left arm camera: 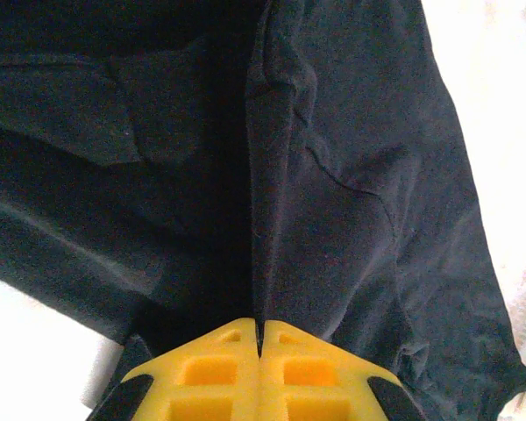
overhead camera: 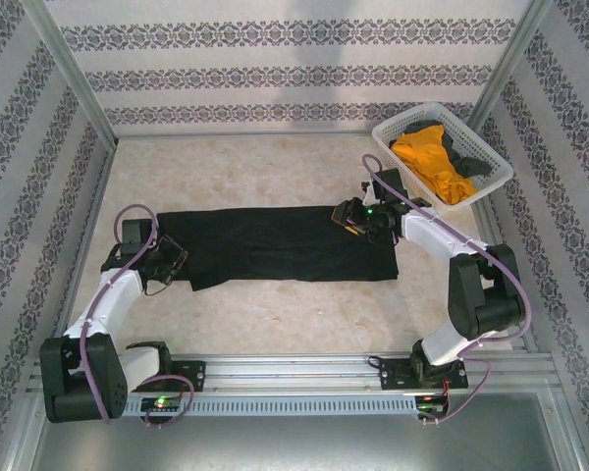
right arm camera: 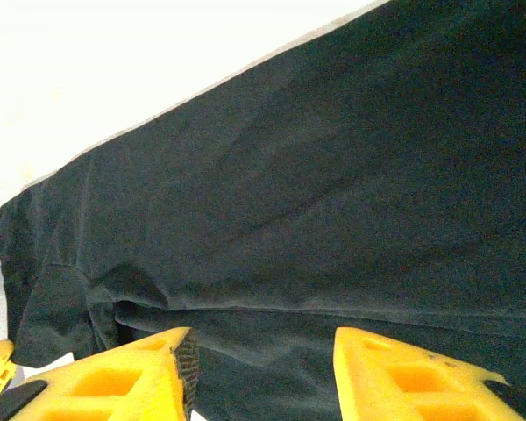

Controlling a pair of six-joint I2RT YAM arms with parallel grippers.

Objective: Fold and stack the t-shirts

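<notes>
From above, the black t-shirt (overhead camera: 275, 245) lies flat across the middle of the table (overhead camera: 275, 167), its long axis running left to right between the 2 arms. The left gripper (overhead camera: 163, 263) sits at the shirt's left end, and the right gripper (overhead camera: 359, 218) is over its far right corner. Off to the far right, close beside the right arm, the white basket (overhead camera: 385, 132) holds the orange-yellow t-shirt (overhead camera: 430, 162) and another dark t-shirt (overhead camera: 468, 157).

At the left wrist, the left gripper (left arm camera: 259, 326) has its yellow fingers pressed together. A raised ridge in the black t-shirt (left arm camera: 359, 219) runs straight away from their tips, so they look to be pinching a thin fold, though the nip itself is too dark to be sure of.

At the right wrist, the right gripper (right arm camera: 261, 351) has its jaws apart and holds nothing. The black t-shirt (right arm camera: 333, 193) spreads just ahead of and under the jaws, its hem running diagonally toward the upper right, with a rounded corner at the lower left.

Judging by this, the first shirt is already folded lengthwise into a long strip and 2 wait in the basket. The coming move is the left arm's, straightening the shirt's left end while the right arm stays put.
</notes>
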